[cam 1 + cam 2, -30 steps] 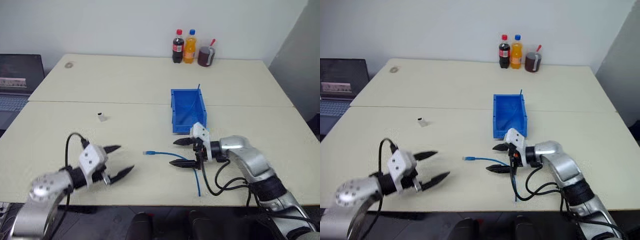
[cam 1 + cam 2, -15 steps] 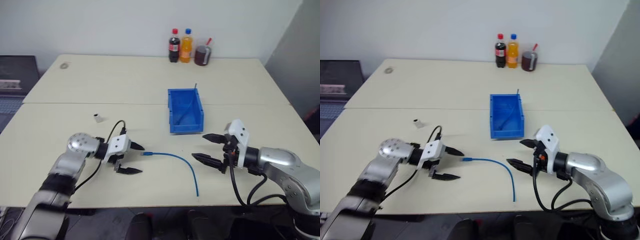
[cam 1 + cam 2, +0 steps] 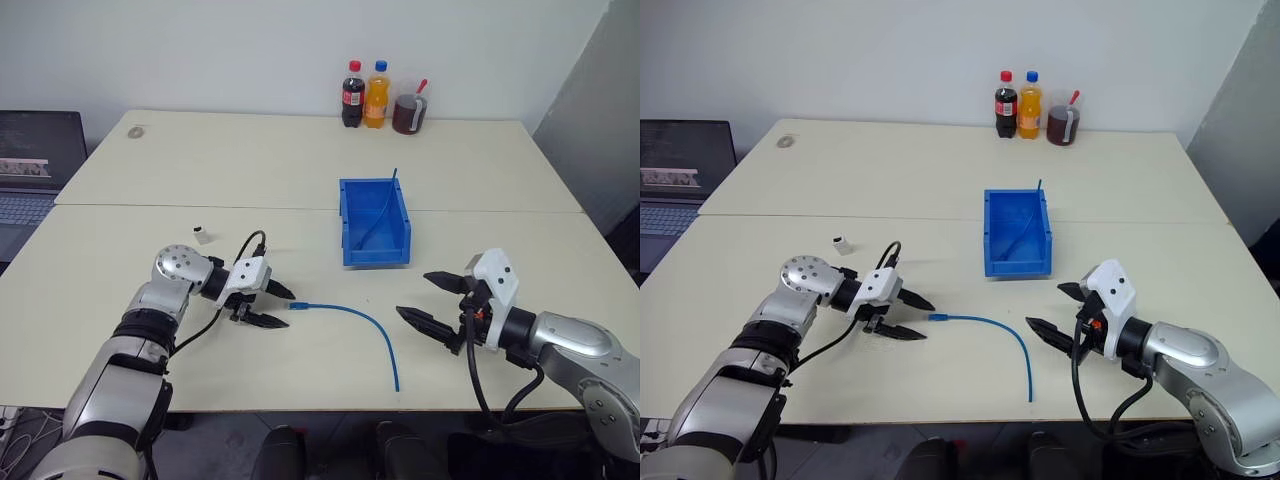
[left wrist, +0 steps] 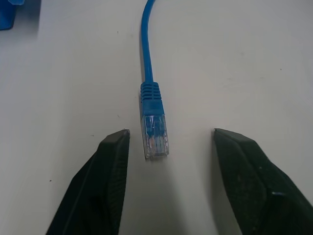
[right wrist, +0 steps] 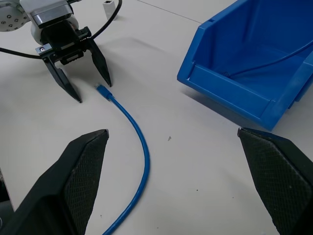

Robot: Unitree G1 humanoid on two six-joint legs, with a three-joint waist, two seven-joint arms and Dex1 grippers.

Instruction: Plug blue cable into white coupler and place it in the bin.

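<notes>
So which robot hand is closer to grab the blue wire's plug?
The left gripper. Its open fingers already sit on either side of the blue cable's plug on the table. The right gripper hangs open farther off, near the cable's other end.

Glossy blue plastic bin (image 3: 375, 222), clear plastic plug on the blue cable (image 4: 153, 128), matt table (image 3: 250, 160)

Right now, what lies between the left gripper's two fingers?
The plug end of the blue cable lies on the table between the open fingers of the left gripper, touching neither, in the left wrist view.
</notes>
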